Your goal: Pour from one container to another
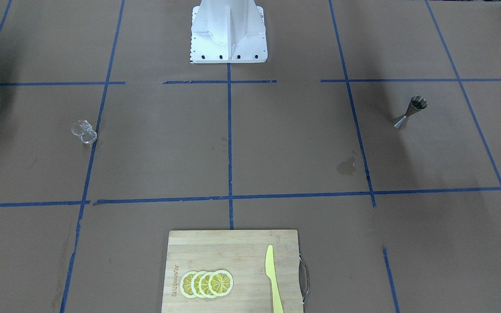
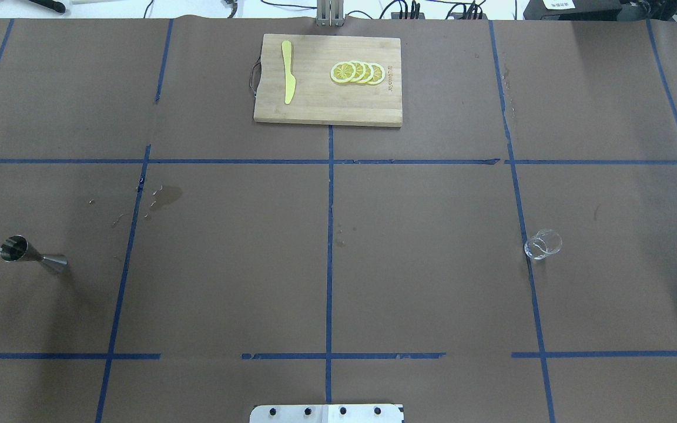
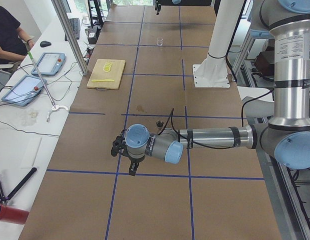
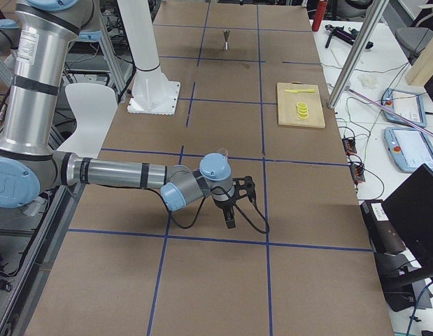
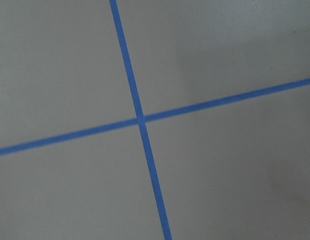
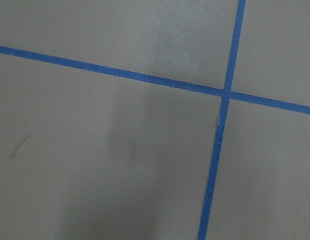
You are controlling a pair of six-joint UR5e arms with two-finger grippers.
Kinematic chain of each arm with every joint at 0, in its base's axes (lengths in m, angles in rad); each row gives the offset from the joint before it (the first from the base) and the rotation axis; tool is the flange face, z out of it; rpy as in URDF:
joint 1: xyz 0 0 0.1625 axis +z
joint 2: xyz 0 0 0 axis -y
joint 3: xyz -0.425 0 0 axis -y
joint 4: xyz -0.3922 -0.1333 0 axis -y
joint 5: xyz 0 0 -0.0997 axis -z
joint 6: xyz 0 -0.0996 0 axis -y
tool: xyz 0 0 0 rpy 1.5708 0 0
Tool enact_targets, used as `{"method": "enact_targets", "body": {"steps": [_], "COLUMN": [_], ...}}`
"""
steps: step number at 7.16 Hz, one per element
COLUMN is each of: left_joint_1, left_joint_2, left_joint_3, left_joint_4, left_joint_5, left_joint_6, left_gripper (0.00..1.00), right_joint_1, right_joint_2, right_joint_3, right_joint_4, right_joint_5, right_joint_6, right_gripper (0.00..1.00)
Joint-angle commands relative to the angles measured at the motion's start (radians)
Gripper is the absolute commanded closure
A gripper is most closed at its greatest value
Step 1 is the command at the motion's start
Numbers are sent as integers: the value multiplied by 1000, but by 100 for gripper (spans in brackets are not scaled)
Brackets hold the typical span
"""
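Note:
The clear glass cup (image 1: 84,131) stands upright on the brown paper on my right side, also seen from overhead as the cup (image 2: 543,244). Far across the table, on my left side, stands the steel jigger (image 1: 410,113), shown from overhead as the jigger (image 2: 32,252). My left gripper (image 3: 122,159) hovers over the table a little past the jigger (image 3: 159,123), apart from it. My right gripper (image 4: 238,203) hovers near the cup (image 4: 222,152), not touching. Both grippers show only in the side views, and both are open. Both wrist views show only paper and blue tape.
A wooden cutting board (image 2: 315,106) at the far middle edge carries lemon slices (image 2: 358,72) and a yellow knife (image 2: 288,80). A wet stain (image 2: 165,197) marks the paper near the jigger. The white robot base (image 1: 228,34) stands at the near middle. An operator (image 3: 7,35) sits beside the table.

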Motion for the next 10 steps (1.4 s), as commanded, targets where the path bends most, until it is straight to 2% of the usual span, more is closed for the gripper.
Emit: {"method": "enact_targets", "body": {"steps": [1, 3, 5, 10], "left_joint_1": [1, -8, -12, -9], "left_joint_2": [11, 32, 86, 83], "left_joint_3": [-131, -156, -151, -122], "left_joint_4": [167, 177, 148, 102], "left_joint_5": [8, 9, 17, 22], "left_joint_6": [5, 5, -2, 3], "left_gripper": [0, 0, 0, 0], "right_joint_1": [114, 88, 128, 131], "right_joint_2": [32, 31, 24, -3], "right_joint_3": [37, 91, 109, 100], "right_joint_4": [-319, -430, -432, -417], "right_joint_5": [117, 120, 110, 94], "right_joint_6": [-189, -192, -193, -169], "right_gripper": [0, 0, 0, 0]}}
